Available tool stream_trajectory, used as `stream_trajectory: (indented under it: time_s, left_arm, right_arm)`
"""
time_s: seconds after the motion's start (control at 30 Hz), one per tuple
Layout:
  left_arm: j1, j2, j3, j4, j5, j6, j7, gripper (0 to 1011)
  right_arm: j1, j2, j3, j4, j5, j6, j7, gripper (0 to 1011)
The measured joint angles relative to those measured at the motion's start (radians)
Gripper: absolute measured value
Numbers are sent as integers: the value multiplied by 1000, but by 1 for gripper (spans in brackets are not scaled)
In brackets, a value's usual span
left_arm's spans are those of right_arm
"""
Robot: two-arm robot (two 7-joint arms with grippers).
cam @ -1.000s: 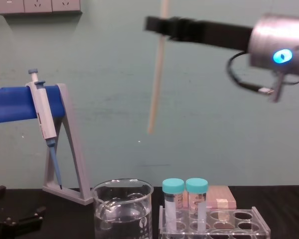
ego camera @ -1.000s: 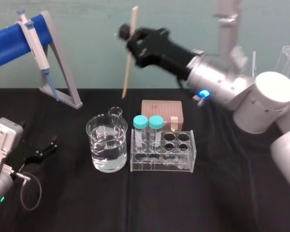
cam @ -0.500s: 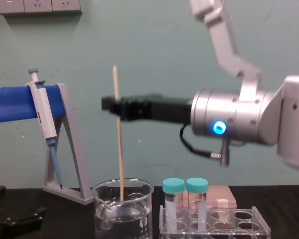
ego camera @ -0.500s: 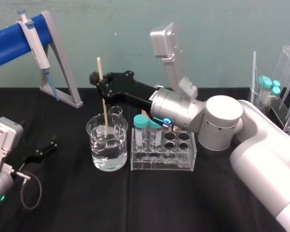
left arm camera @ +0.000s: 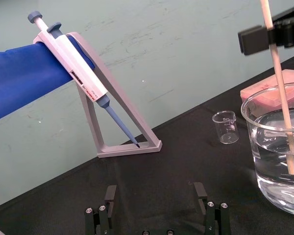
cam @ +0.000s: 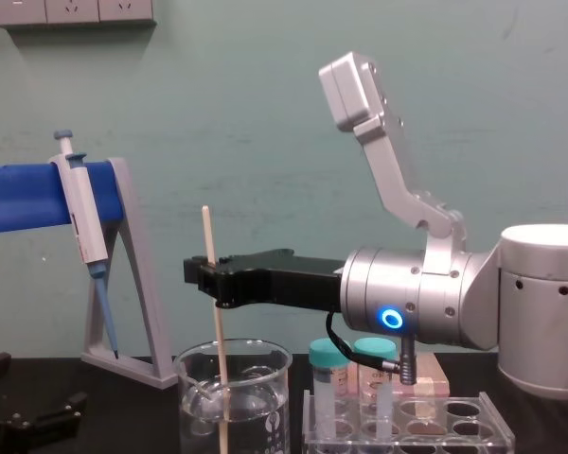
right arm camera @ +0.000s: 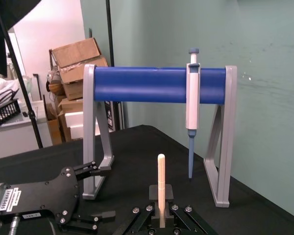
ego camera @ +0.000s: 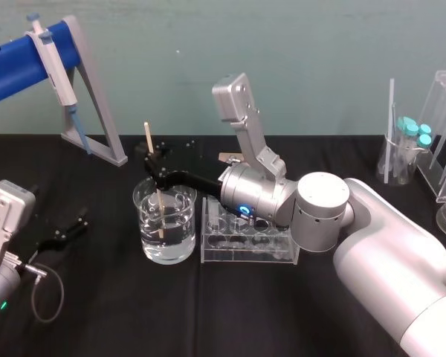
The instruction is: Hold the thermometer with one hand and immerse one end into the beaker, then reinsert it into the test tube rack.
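The thermometer (ego camera: 152, 160) is a thin cream rod standing nearly upright, with its lower end in the water of the clear glass beaker (ego camera: 180, 232). My right gripper (ego camera: 154, 166) reaches in from the right above the beaker's rim and is shut on the rod's upper part. From the chest view the thermometer (cam: 214, 322) runs down past the right gripper (cam: 208, 279) into the beaker (cam: 265, 397). The clear test tube rack (ego camera: 245, 251) stands just right of the beaker. My left gripper (left arm camera: 154, 205) rests open on the table at the left, apart from everything.
A grey stand with a blue bar (ego camera: 97, 126) carries a pipette (ego camera: 56, 67) at the back left. A small beaker (left arm camera: 225, 126) and a pink box (left arm camera: 272, 93) sit behind the big beaker. Two teal-capped tubes (cam: 329, 364) stand in the rack. More tube holders (ego camera: 412, 141) are at the far right.
The right gripper has come down and to the left with the thermometer. The rod went from high in the air to standing with its lower end in the beaker's water.
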Motion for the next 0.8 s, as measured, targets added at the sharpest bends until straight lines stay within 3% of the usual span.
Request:
stream_trajectory:
  time_s: [0.8]
  left_arm:
    - [0,0,0,0,0,0,0,1004]
  right_arm:
    - [-21,-1,42,-3,-29,9,12,48]
